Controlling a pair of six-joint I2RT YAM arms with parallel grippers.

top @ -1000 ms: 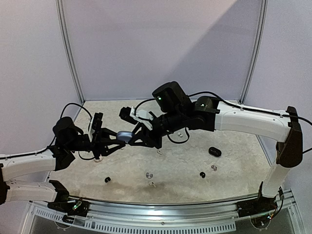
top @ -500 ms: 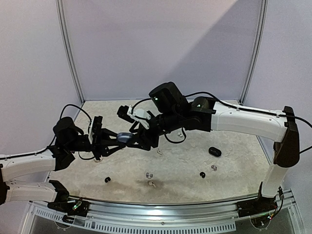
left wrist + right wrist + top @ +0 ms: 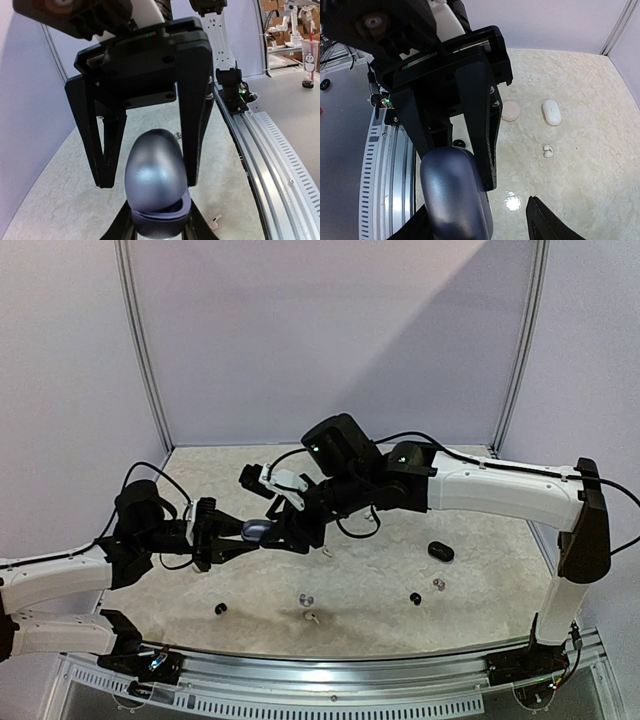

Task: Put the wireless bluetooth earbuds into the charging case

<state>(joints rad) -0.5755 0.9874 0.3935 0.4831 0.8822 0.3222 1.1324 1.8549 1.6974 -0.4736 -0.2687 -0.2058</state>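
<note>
Above the desk [image 3: 480, 580], left of centre, your left claw [image 3: 250, 533] pinches the blue-grey charging case [image 3: 257, 530] aloft; your right claw [image 3: 274, 532] stands spread around it, while earbuds [image 3: 307, 597] lie scattered below, nearer you.

1. Charging case [image 3: 155, 185] sits in the left fingers [image 3: 121, 226], above the bench's [image 3: 500, 590] left half.
2. Right fingers [image 3: 192, 125] straddle its lid.
3. Earbuds [image 3: 307, 597] lie scattered on the bench nearer the bases; second case [image 3: 440, 552] lies at right.

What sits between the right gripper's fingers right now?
The blue-grey charging case, held by the left gripper; the left wrist view shows it best.
</note>
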